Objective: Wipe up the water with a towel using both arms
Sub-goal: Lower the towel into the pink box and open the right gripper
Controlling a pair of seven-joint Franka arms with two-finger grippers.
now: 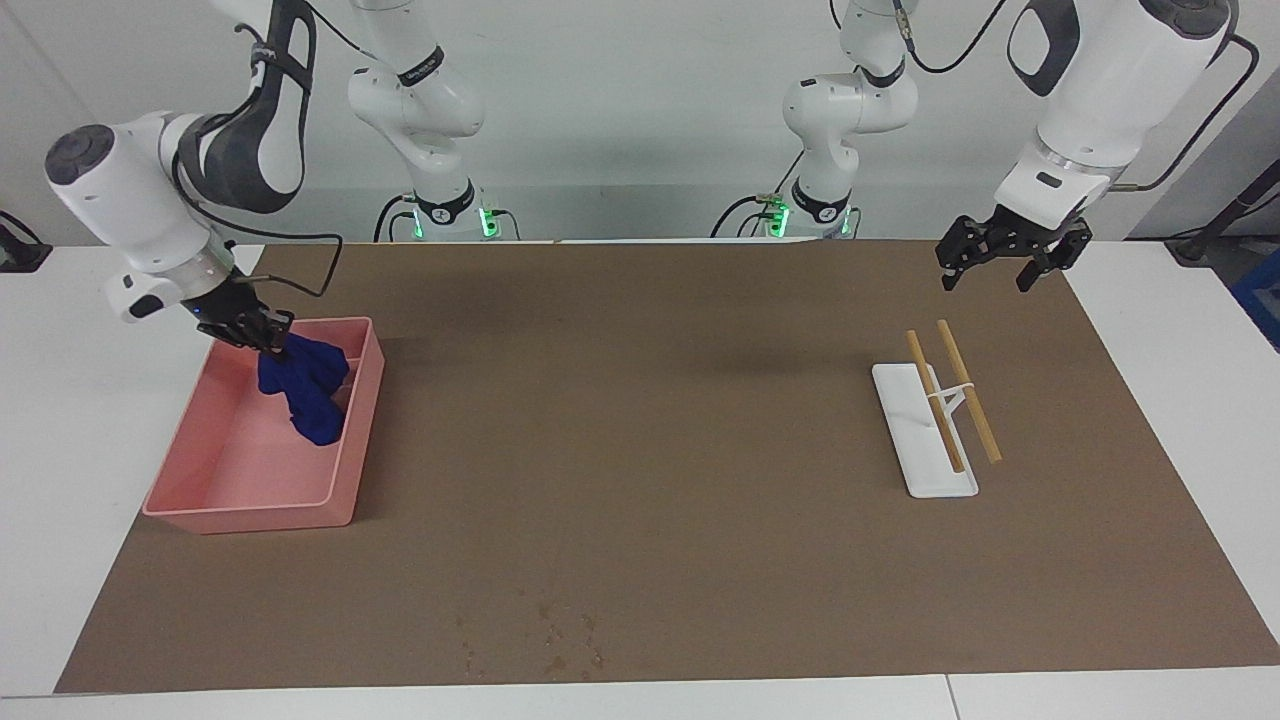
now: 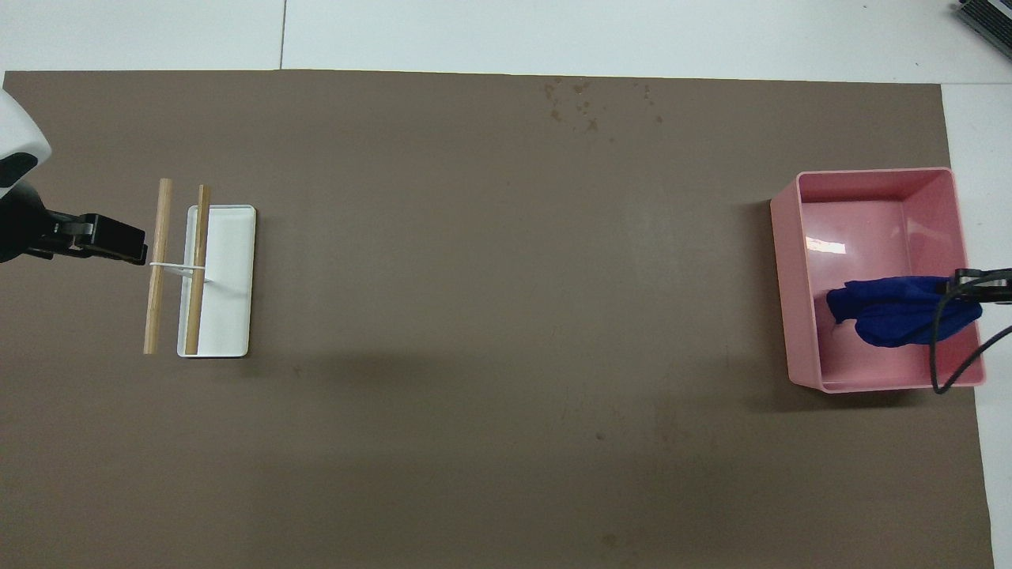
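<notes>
My right gripper (image 1: 262, 338) is shut on the blue towel (image 1: 305, 390), pinching its top end. The towel hangs bunched from the gripper down into the pink tray (image 1: 250, 520) at the right arm's end of the table. In the overhead view the right gripper (image 2: 976, 284) holds the towel (image 2: 893, 310) over the tray (image 2: 791, 276). The water (image 1: 560, 635) is a patch of small droplets on the brown mat near its edge farthest from the robots, around mid-table; it also shows in the overhead view (image 2: 589, 103). My left gripper (image 1: 988, 278) is open and empty in the air beside the rack (image 1: 925, 440).
A white rack (image 2: 229, 276) with two wooden rods (image 2: 158, 265) across it stands toward the left arm's end of the table. A brown mat (image 1: 640, 450) covers most of the table. The left gripper (image 2: 118, 239) is beside the rods.
</notes>
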